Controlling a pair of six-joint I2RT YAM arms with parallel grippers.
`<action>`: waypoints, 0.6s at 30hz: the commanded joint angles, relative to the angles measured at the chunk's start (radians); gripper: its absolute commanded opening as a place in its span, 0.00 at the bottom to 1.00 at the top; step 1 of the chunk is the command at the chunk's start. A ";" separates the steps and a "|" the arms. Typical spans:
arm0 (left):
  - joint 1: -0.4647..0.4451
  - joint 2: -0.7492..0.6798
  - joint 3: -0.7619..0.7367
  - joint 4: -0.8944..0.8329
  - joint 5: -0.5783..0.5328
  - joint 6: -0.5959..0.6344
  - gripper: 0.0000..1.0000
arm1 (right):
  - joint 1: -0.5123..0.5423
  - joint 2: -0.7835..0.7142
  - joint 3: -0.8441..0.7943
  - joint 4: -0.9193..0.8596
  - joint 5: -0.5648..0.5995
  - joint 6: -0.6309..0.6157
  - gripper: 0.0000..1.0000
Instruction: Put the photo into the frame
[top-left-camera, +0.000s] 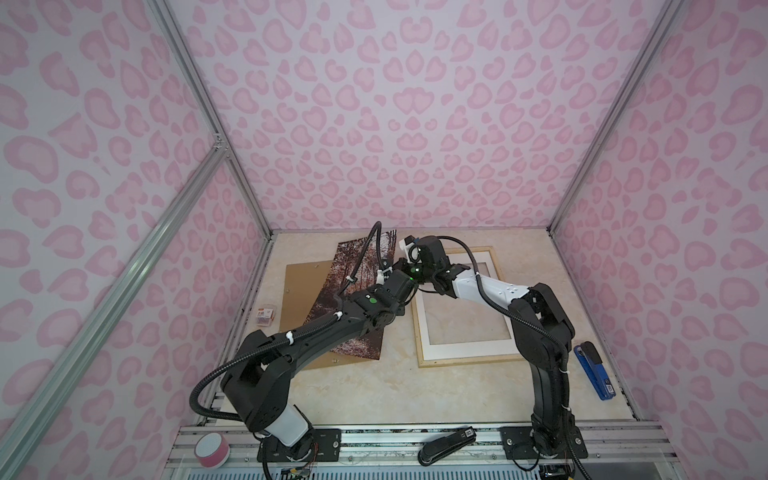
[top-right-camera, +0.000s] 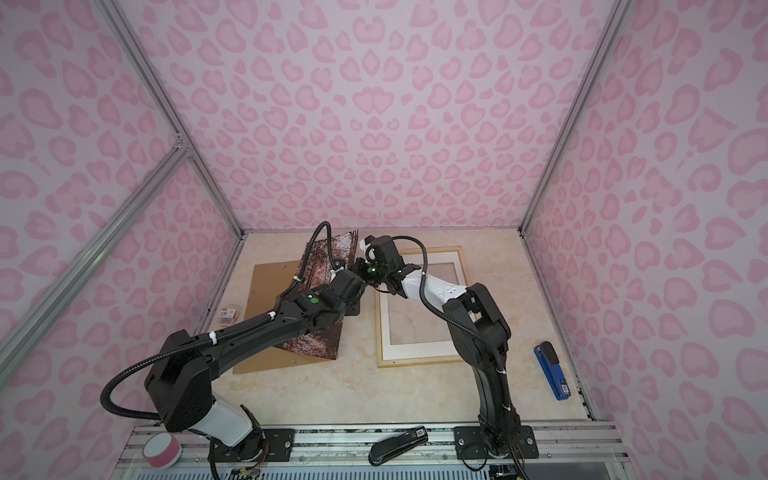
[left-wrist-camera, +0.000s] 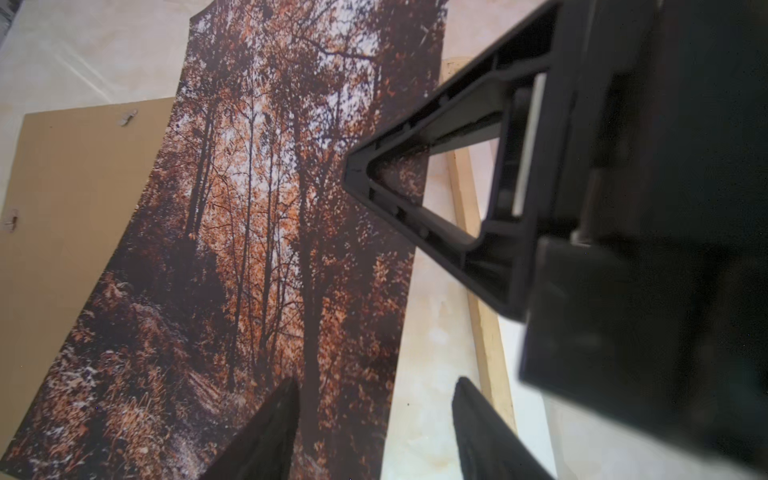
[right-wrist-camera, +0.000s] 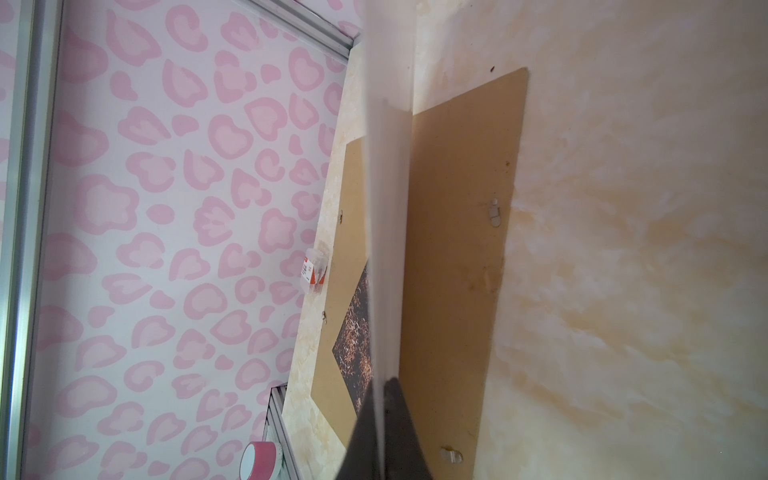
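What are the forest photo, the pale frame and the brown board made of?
The photo looks like thin printed paper or card: it curves where lifted, with a white back. The frame seems pale bare wood, matte. The backing board looks like brown fibreboard or stiff card, flat and dull.

The photo (left-wrist-camera: 270, 208) hangs from the right claw (right-wrist-camera: 384, 388) (pinched at one edge), its lower end resting on the backing board (top-left-camera: 299, 286), left of and below the claw. Right of the claw lies the frame (top-left-camera: 461, 360), the mat (top-left-camera: 457, 350) inside it.
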 joint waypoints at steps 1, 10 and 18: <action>-0.017 0.046 0.052 -0.104 -0.129 -0.013 0.62 | 0.000 -0.005 -0.006 0.020 0.007 0.009 0.00; -0.060 0.128 0.106 -0.185 -0.282 -0.046 0.56 | -0.005 -0.002 -0.012 0.050 -0.005 0.031 0.00; -0.083 0.158 0.115 -0.205 -0.319 -0.061 0.46 | -0.010 -0.002 -0.013 0.058 -0.011 0.035 0.00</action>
